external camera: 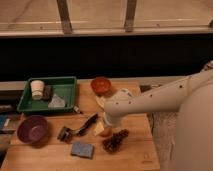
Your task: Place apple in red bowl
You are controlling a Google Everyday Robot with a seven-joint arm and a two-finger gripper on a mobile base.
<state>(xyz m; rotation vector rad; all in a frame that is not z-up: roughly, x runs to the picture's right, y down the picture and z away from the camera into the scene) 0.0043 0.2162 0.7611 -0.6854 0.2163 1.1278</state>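
One gripper, jaws wide, sits over the apple in front of the red bowl; bare table runs left of the bowl to the tray's edge.

The yellow-orange apple lies just under the end effector, the glossy red bowl upright well behind.

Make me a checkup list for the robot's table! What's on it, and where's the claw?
surface: wooden table, crowded on its left half.
job's things: apple on the table, partly hidden by the claw; red bowl near the far edge, apart from the apple.
clutter: purple bowl, green tray holding a white cup, brush, blue sponge, grapes.
grippers: claw open, low at the apple.
cables: nothing seen.
surroundings: dark wall behind.
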